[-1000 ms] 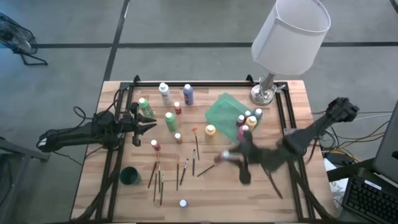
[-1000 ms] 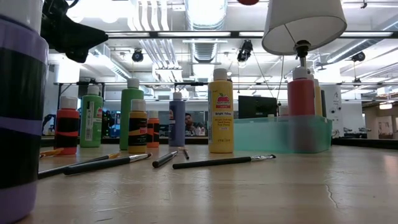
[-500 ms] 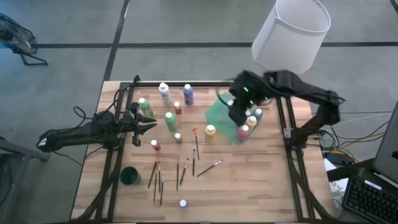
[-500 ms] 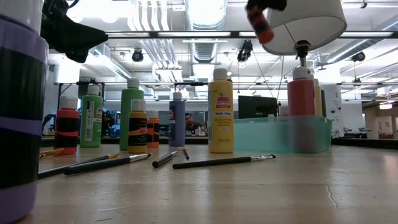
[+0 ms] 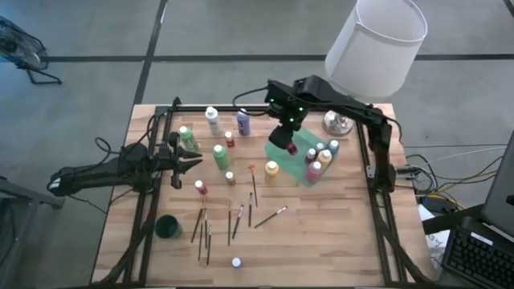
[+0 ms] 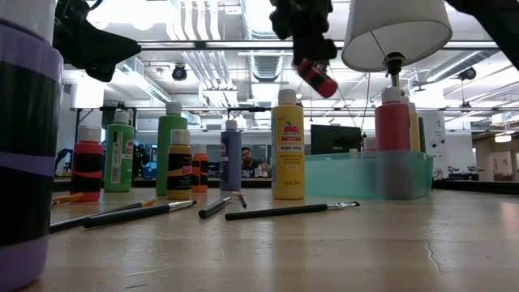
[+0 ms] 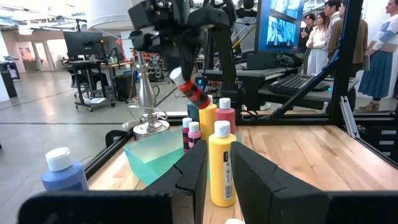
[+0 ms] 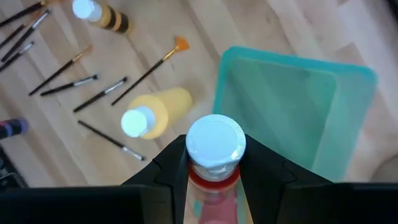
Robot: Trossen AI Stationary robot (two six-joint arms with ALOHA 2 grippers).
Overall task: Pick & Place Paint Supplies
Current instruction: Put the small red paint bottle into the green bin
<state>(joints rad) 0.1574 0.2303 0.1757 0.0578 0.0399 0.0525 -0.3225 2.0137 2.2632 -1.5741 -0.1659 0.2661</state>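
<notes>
My right tool [image 5: 289, 143] is clamped on a red paint bottle [image 6: 317, 79] — white cap outward, pinched between my fingers [image 8: 166, 169], tilted in the air above the green tray [image 5: 283, 138] at upper centre of the high view. My left tool [image 5: 195, 161] waits at mid-left over the worktop [image 5: 321, 233], jaws slightly apart, holding nothing.

Green tray [image 5: 291, 143]; lamp [image 5: 372, 48]; dark green cup [image 5: 168, 228]
</notes>
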